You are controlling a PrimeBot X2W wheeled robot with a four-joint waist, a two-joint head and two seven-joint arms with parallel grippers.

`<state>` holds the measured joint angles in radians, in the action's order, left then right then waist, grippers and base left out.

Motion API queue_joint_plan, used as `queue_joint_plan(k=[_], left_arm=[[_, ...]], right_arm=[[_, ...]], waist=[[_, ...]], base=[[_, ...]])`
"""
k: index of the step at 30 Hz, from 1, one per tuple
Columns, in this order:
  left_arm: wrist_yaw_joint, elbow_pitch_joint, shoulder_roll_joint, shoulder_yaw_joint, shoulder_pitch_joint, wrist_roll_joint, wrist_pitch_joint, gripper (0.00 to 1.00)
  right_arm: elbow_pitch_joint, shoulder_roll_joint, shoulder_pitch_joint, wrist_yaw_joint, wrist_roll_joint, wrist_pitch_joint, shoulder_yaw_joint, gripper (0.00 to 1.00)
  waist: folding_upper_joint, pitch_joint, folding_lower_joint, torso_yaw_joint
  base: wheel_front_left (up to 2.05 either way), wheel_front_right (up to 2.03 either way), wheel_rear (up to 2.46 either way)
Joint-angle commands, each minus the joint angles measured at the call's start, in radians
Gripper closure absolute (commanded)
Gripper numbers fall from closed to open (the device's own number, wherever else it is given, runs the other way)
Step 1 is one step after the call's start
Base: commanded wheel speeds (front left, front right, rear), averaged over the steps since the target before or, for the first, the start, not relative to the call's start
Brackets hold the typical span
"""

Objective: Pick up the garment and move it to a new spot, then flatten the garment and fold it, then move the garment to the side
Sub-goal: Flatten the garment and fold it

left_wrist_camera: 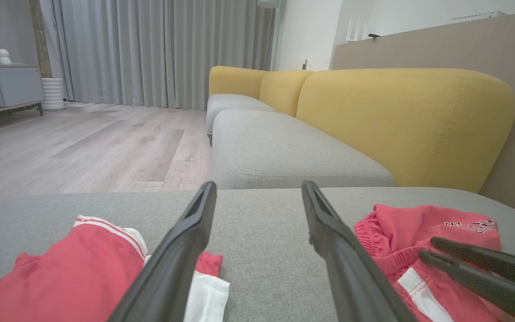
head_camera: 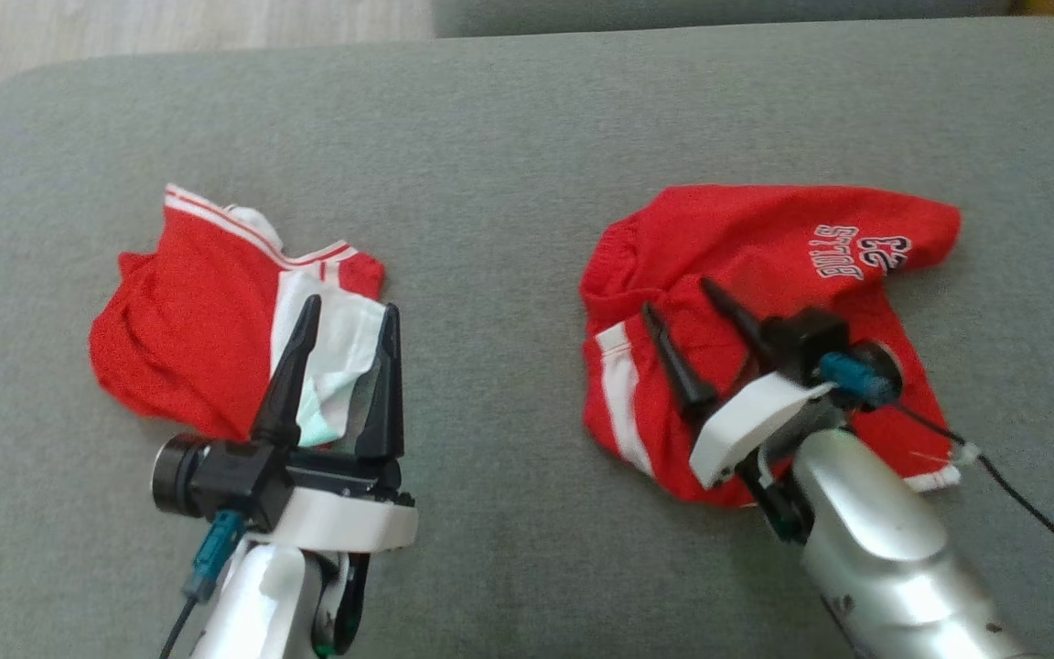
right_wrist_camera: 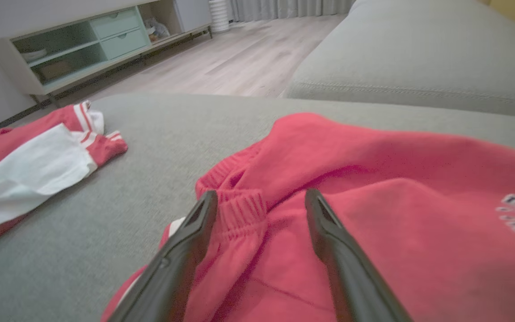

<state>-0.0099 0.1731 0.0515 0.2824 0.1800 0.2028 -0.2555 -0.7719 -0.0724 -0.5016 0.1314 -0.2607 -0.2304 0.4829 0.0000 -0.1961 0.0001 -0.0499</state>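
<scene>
Bearing the lettered red garment, a grey cushion meets wood floor.

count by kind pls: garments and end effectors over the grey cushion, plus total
Garments: 2 (left red garment, right red garment)
End effectors: 2 (left end effector, right end effector, both open)
Total: 4

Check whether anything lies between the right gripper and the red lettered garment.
Nothing visible does. The right gripper hangs open directly over the red lettered garment, its fingers straddling the elastic waistband. The second red and white garment lies apart on the grey cushion, by the left gripper.
</scene>
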Motion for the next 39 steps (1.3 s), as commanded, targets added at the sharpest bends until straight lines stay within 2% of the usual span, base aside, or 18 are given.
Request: queue_joint_plan(k=[1, 8, 11, 13, 18, 25, 29, 34, 39], left_arm=[[-0.001, -0.031, 0.001, -0.038, 0.033, -0.002, -0.006, 0.00], [-0.004, -0.033, 0.007, -0.060, 0.036, -0.005, -0.006, 0.00], [-0.006, -0.036, 0.009, -0.068, 0.036, -0.006, -0.006, 0.00], [-0.008, -0.037, 0.010, -0.073, 0.033, -0.008, -0.006, 0.00], [-0.023, -0.028, 0.011, -0.069, 0.033, -0.010, -0.006, 0.00], [-0.041, 0.005, 0.025, -0.054, 0.053, -0.025, -0.006, 0.00], [-0.070, 0.055, 0.052, -0.015, 0.086, -0.040, 0.027, 0.00], [-0.113, 0.130, 0.127, 0.117, 0.153, -0.076, 0.133, 0.00], [-0.120, 0.165, 0.200, 0.297, 0.228, -0.011, 0.212, 0.00]], right_arm=[[0.052, 0.017, -0.008, -0.001, -0.001, -0.021, -0.009, 0.00], [0.237, 0.014, 0.088, -0.001, -0.007, -0.031, -0.154, 0.00], [0.341, 0.010, 0.158, -0.001, 0.011, -0.031, -0.259, 0.00], [0.428, 0.013, 0.235, -0.001, 0.044, -0.031, -0.371, 0.00], [0.498, 0.021, 0.360, -0.001, 0.094, -0.031, -0.532, 0.00], [0.519, 0.022, 0.401, -0.001, 0.036, -0.031, -0.543, 0.00], [0.526, 0.022, 0.385, -0.001, 0.026, -0.031, -0.522, 0.00], [0.533, 0.022, 0.368, -0.001, 0.013, -0.031, -0.507, 0.00], [0.528, 0.022, 0.357, -0.001, 0.003, -0.031, -0.498, 0.00]], waist=[[0.0000, 0.007, -0.0001, 0.018], [0.0000, 0.026, -0.0001, 0.077], [0.0000, 0.033, -0.0001, 0.099], [0.0000, 0.041, -0.0001, 0.117], [0.0000, 0.048, -0.0001, 0.133], [0.0000, 0.027, -0.0001, 0.153], [0.0000, 0.008, -0.0001, 0.165], [0.0000, -0.021, -0.0001, 0.180], [0.0000, -0.046, -0.0001, 0.193]], base=[[0.00, 0.00, 0.00], [0.00, 0.00, 0.00], [0.00, 0.00, 0.00], [0.00, 0.00, 0.00], [0.00, 0.00, 0.00], [0.00, 0.00, 0.00], [0.00, 0.00, 0.00], [0.00, 0.00, 0.00], [0.00, 0.00, 0.00]])
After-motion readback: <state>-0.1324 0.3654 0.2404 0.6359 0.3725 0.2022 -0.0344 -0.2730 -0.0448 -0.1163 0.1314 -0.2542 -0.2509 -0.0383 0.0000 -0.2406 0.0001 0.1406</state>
